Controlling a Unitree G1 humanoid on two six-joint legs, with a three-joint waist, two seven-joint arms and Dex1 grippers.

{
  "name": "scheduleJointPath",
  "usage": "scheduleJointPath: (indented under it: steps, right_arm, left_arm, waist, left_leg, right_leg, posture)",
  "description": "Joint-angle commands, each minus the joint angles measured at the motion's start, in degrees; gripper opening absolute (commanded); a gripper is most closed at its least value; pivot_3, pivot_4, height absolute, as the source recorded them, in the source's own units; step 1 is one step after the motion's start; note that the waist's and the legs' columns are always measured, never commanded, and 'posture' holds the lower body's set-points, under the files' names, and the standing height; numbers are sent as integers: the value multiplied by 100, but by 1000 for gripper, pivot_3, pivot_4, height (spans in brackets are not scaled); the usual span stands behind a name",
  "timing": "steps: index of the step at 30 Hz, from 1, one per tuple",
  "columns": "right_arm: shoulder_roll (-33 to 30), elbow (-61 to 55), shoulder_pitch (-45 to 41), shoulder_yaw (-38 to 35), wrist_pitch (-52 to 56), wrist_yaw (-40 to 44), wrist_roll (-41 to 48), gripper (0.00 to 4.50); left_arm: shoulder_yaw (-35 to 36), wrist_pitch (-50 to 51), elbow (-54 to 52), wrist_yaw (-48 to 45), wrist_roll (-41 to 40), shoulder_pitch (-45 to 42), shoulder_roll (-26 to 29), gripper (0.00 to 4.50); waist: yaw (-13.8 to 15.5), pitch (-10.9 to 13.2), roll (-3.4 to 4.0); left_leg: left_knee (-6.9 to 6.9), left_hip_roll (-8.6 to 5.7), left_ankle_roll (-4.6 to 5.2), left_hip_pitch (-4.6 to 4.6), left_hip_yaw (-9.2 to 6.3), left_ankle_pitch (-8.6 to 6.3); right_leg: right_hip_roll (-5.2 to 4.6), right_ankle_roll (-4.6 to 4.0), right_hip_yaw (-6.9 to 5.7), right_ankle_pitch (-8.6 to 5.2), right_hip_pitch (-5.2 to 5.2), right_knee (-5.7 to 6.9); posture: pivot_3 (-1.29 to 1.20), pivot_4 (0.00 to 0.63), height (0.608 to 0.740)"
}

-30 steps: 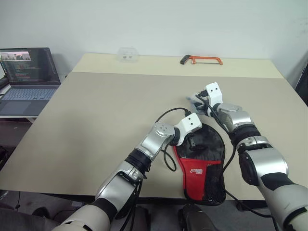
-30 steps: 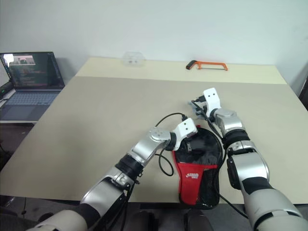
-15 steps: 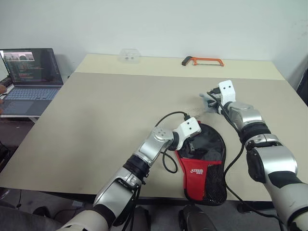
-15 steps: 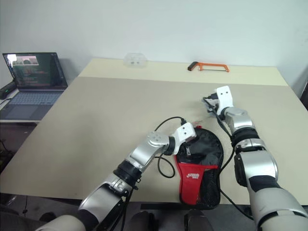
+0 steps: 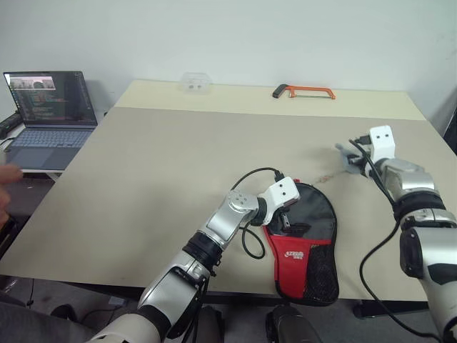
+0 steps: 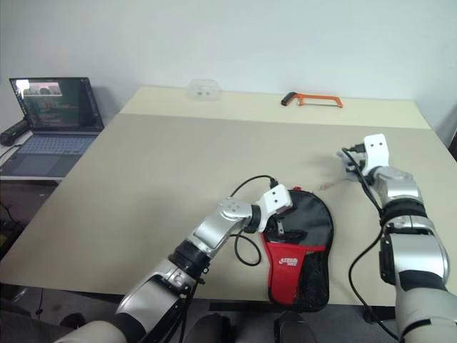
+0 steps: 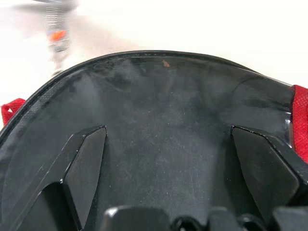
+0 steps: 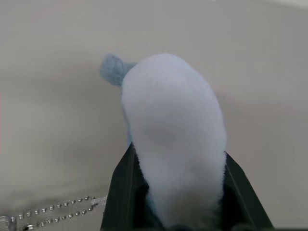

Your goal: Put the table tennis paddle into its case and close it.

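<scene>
The right gripper (image 6: 348,166) has swung out rightward, fingers pinching a pale-blue fluffy charm (image 8: 173,139) — zipper apparently drawn round the case (image 5: 303,239); left gripper (image 5: 285,218) rests spread on it.

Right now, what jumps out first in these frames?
The black-and-red case at the table's near edge, with the left hand open on its black upper part. Off to the right, the right hand holds a pale blue fluffy pompom with a bead chain trailing toward the case.

Black fabric case (image 5: 307,243) with mesh; fluffy pale-blue plush charm (image 8: 173,134) on metal bead chain (image 8: 53,216).
</scene>
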Motion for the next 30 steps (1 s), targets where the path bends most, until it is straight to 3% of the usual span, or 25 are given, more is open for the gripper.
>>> scheduleJointPath:
  steps: [1,10,14,22,30]
  right_arm:
    - [-506,-1405,549,-246,559,347,188,638]
    - [-1412,-5844,3605,-1062,2705,1398,1286,590]
    - [-1636,-7204,4849,-1608,3162,1727,1760,547]
    - [-1632,-8317,5885,-2364,3872,1774,2322,546]
    - [-1815,-8767,7145,-2858,3463,2200,2247,546]
  left_arm:
    - [-389,103,541,-1,390,221,0,4500]
    - [-463,-74,723,-109,432,131,-110,4500]
    - [-461,-140,830,-156,449,66,-216,4500]
    - [-587,-396,1113,-250,610,-33,-390,4500]
    - [-526,-676,1734,-182,664,-385,-704,4500]
  waist:
    - [10,-6,11]
    - [119,-19,24]
    - [126,-26,11]
    - [135,-31,-17]
    - [153,-37,-33]
  left_leg:
    - [1,0,0,2,1,0]
    - [2,-8,2,0,-10,-2]
    - [1,-9,3,1,-19,-3]
    - [0,-9,8,18,-19,-7]
    - [1,-13,19,6,-31,-14]
  right_leg:
    - [0,1,1,0,1,1]
    - [-1,26,-5,-14,8,-7]
    - [-2,39,-12,-22,15,-13]
    - [-2,39,-25,-24,34,-23]
    - [-3,41,-35,-28,38,-45]
  posture:
    - [0,150,740]
    - [0,150,740]
    - [0,150,740]
    - [0,150,740]
    - [0,150,740]
